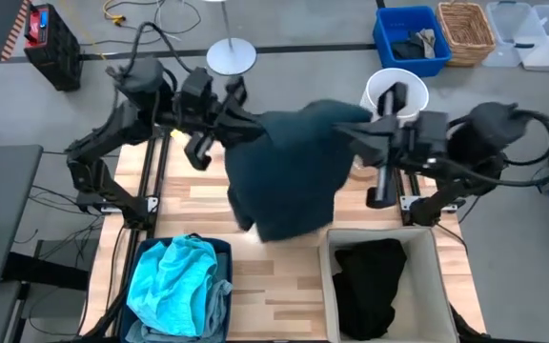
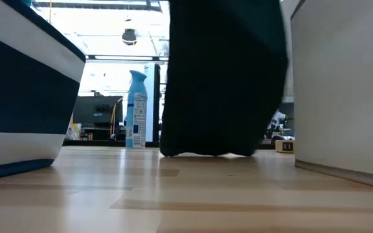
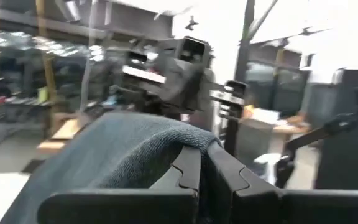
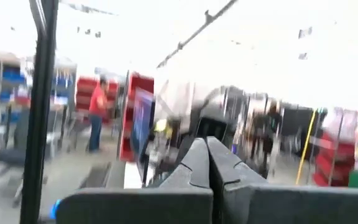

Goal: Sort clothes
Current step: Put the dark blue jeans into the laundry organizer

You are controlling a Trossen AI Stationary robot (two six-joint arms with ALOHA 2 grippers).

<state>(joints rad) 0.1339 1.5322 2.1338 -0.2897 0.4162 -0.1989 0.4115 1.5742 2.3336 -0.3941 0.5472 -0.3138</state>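
A dark teal garment [image 1: 289, 176] hangs spread between my two grippers over the middle of the table. In the low view its lower hem [image 2: 206, 153] reaches down to the table top. My left gripper [image 1: 254, 124] is shut at the garment's upper left. My right gripper [image 1: 365, 135] is shut at its upper right. A turquoise garment [image 1: 177, 284] lies in the blue bin [image 1: 132, 286] at the near left. A black garment [image 1: 368, 286] lies in the pale bin [image 1: 438, 286] at the near right. My left gripper pinches the garment's top edge [image 3: 180, 138] between its two fingers, coming about level from the table's left. The cloth folds over one finger [image 3: 188, 168] and hangs below the gripper. My right gripper meets the garment's upper right corner [image 1: 358, 119], coming about level from the table's right. Its wrist view shows no cloth, so the kind of hold cannot be told.
A white bucket [image 1: 396, 93] stands behind my right gripper and a white round stand [image 1: 230, 55] behind my left. A blue crate [image 1: 410, 40] and a wicker basket [image 1: 465, 30] stand on the floor beyond. A spray bottle [image 2: 136, 110] stands on the table near its far edge.
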